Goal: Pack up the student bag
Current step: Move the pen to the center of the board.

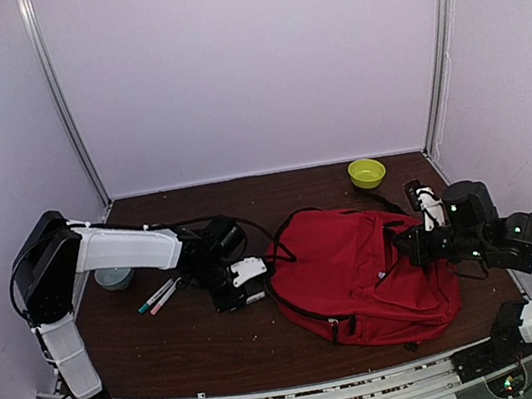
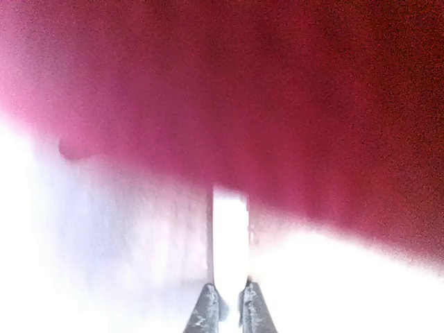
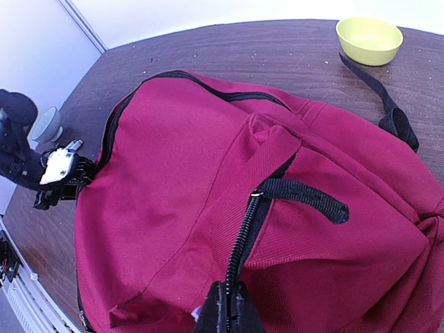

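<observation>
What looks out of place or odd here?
Nothing looks spilled or broken. The student bag lies flat, its black strap trailing toward a yellow-green bowl. Two pens lie loose on the table, outside the bag.

1. A yellow-green bowl (image 1: 367,172) stands upright in the upper right of the overhead view, near the back edge of the table
2. Two markers (image 1: 160,295) lie side by side at centre left, slanted, one with a teal cap
3. A pale blue-grey bowl (image 1: 114,277) sits just left of the markers, partly hidden
4. The table (image 1: 219,349) is dark brown wood, flecked with light specks
5. Pale lilac walls (image 1: 244,61) fill the upper frame
</observation>
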Controlling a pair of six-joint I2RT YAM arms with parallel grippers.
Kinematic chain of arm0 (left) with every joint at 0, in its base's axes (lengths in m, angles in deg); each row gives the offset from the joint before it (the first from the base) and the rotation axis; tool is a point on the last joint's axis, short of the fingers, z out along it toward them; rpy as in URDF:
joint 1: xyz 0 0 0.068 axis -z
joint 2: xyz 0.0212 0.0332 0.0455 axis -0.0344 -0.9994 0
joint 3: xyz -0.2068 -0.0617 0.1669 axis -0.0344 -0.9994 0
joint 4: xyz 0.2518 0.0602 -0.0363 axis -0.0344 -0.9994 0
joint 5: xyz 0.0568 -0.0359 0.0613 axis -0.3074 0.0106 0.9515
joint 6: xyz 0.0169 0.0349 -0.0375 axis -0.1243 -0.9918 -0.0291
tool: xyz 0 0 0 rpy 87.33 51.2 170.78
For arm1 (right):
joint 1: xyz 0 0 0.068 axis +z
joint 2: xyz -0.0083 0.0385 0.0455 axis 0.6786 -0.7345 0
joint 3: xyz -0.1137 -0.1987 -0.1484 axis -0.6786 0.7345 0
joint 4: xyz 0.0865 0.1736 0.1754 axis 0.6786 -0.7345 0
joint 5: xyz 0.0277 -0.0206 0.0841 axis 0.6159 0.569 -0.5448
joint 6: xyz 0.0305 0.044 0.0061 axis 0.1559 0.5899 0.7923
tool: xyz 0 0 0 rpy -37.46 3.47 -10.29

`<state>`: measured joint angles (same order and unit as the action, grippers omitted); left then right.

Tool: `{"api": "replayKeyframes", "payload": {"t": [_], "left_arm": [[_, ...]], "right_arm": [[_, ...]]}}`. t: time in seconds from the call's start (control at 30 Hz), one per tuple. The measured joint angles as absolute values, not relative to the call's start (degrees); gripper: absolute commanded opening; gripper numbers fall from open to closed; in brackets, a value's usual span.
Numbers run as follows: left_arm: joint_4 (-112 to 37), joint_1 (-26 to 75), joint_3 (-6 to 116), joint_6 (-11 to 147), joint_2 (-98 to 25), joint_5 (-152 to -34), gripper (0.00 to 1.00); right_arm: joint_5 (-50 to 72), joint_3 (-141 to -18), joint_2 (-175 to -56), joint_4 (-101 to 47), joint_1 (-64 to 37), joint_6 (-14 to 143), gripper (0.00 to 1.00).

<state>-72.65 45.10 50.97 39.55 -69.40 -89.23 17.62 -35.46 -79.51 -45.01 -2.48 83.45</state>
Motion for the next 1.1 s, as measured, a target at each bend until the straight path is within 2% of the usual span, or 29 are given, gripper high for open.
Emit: {"api": "replayKeyframes", "payload": {"t": [0.37,0.6,0.7,0.97,1.1], "left_arm": [[-75.28,48.64,46.77,52.71,-63.65,-86.83,0.03],[-74.73,51.22,38.16,63.57,-57.24,-86.21,0.06],[-73.59,52.75,35.27,68.23,-55.95,-86.04,0.13],[-69.48,54.06,32.63,75.62,-54.10,-84.77,0.43],[-69.55,54.32,32.61,76.97,-52.26,-81.43,0.50]], "right_arm": [[17.40,-36.05,-79.36,-45.92,-2.48,83.88,0.00],[17.27,-37.75,-80.19,-46.93,-2.48,83.97,0.00],[16.86,-38.49,-81.11,-47.17,-2.46,84.32,0.00],[16.37,-39.35,-82.11,-47.50,-2.48,84.96,0.00],[16.37,-39.96,-82.11,-48.57,-2.46,84.91,0.00]]}}
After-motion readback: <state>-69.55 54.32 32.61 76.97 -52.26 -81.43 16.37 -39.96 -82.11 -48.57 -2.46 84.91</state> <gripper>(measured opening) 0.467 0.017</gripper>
